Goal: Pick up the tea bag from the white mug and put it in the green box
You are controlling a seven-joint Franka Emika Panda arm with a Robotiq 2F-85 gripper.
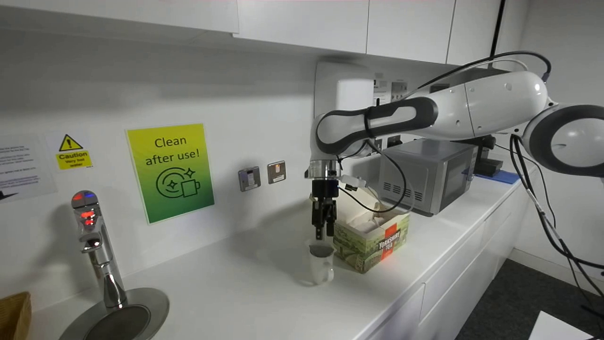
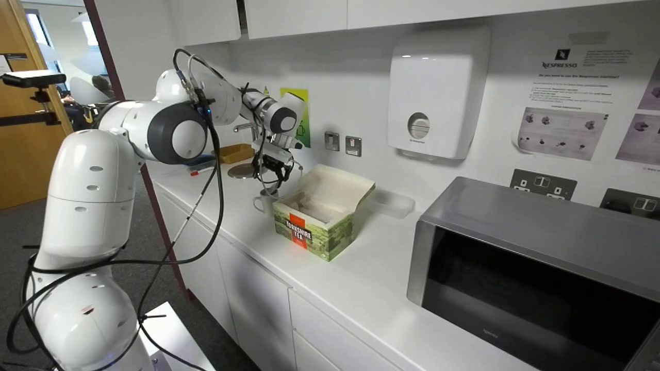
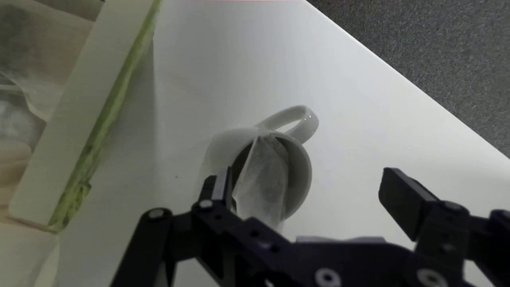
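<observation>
The white mug [image 1: 322, 273] stands upright on the counter beside the green box, and it also shows in an exterior view [image 2: 267, 204] and the wrist view [image 3: 303, 175]. The pale tea bag [image 3: 263, 179] lies across the mug's mouth in the wrist view, its lower end partly hidden behind my gripper. My gripper [image 3: 306, 177] is open and empty, pointing down just above the mug [image 1: 324, 233]. Its left finger overlaps the mug's rim in the wrist view; the right finger is over the counter. The green box [image 1: 365, 250], lid raised [image 2: 309, 234], holds pale bags.
A grey microwave [image 2: 515, 247] stands beyond the box. A clear plastic tray [image 2: 393, 203] lies behind the box by the wall. A tap [image 1: 101, 255] stands over a round drain [image 1: 158, 302]. The counter's front edge [image 3: 398, 73] drops to a dark floor.
</observation>
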